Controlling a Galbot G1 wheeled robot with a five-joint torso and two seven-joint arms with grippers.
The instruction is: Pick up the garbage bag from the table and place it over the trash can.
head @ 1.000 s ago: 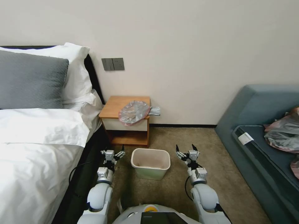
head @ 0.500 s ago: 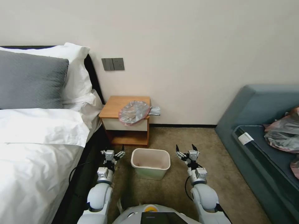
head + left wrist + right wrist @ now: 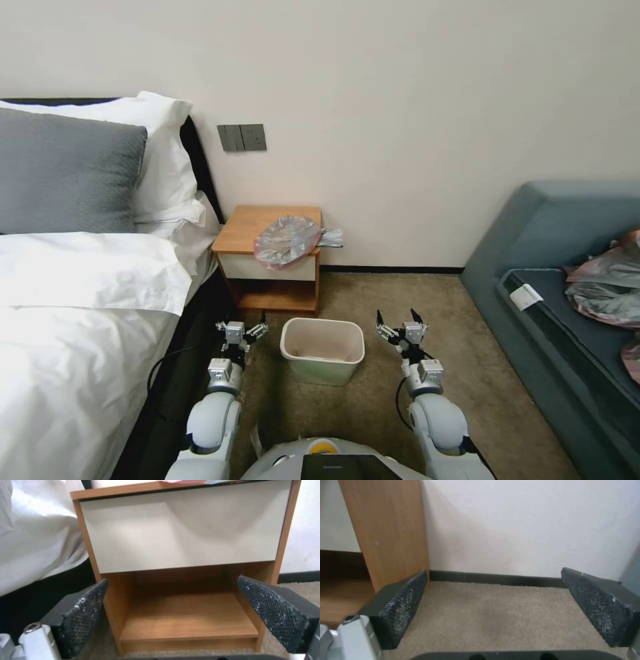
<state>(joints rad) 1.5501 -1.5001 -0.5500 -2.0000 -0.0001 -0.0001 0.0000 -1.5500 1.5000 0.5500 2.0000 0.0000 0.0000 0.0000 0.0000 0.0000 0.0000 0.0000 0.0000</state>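
The garbage bag (image 3: 288, 241) lies crumpled on the right half of the wooden table (image 3: 248, 229), hanging a little over its front and right edges. On the carpet in front of the table stands the cream trash can (image 3: 323, 349), with nothing in it. My left gripper (image 3: 244, 326) hangs open just left of the can, low and facing the table's shelf gap (image 3: 186, 610). My right gripper (image 3: 399, 321) is open just right of the can, facing the wall beside the table's side panel (image 3: 386, 530). A pink edge of the bag (image 3: 186, 481) peeks over the table top.
A bed with white sheets (image 3: 73, 320) runs along my left, close to the left arm. A blue-grey sofa (image 3: 567, 287) with a heap of grey-pink plastic bags (image 3: 610, 280) stands on the right. Open carpet (image 3: 400, 293) lies between the can, the table and the sofa.
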